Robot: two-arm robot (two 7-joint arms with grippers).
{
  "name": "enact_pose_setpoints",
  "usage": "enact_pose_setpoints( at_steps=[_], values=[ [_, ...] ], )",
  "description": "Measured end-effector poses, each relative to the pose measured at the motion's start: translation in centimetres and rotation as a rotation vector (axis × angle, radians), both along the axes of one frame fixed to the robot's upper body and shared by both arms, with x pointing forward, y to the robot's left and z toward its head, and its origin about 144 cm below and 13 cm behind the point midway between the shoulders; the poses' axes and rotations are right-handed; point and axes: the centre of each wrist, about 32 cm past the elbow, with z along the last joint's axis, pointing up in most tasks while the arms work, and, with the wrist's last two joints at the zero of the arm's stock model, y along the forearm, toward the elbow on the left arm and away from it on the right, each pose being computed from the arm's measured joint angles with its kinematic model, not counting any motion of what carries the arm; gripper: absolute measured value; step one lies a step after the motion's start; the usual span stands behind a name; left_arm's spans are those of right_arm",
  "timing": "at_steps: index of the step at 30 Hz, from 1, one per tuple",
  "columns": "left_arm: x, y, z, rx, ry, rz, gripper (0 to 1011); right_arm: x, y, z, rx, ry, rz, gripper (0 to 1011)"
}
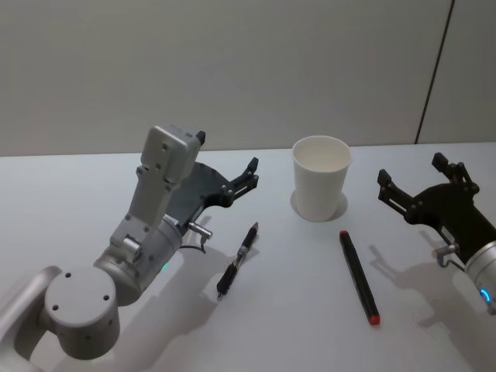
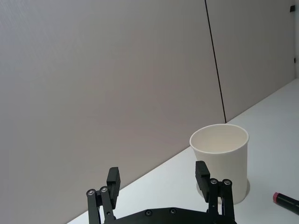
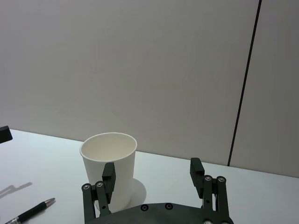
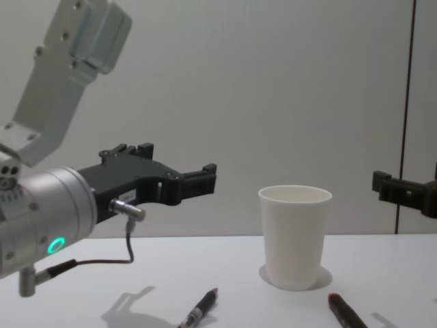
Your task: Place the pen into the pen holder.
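The pen holder (image 1: 320, 182), a plain white paper cup, stands upright and empty at the table's middle back. A black pen (image 1: 237, 261) with a silver tip lies flat in front of the cup, to its left. A black marker (image 1: 359, 276) with red ends lies in front of the cup, to its right. My left gripper (image 1: 246, 177) hovers open above the table, left of the cup and behind the pen. My right gripper (image 1: 411, 170) hangs open to the right of the cup. Both hold nothing. The cup (image 2: 219, 161) sits beyond the left gripper (image 2: 158, 179).
The white table (image 1: 294, 325) runs back to a plain grey wall with a dark vertical seam (image 1: 434, 70) at the right. The left arm's grey body (image 1: 147, 232) rises over the table's front left.
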Motion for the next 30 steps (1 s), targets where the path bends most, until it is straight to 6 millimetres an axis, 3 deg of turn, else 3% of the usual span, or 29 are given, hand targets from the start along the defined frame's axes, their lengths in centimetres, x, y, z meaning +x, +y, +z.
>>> enact_pose_setpoints(
  at_steps=[30],
  values=[
    [-4.0,3.1,1.6,0.025,0.157,-0.006,1001,0.0,0.0,0.0,0.000,0.000,0.000,1002]
  ],
)
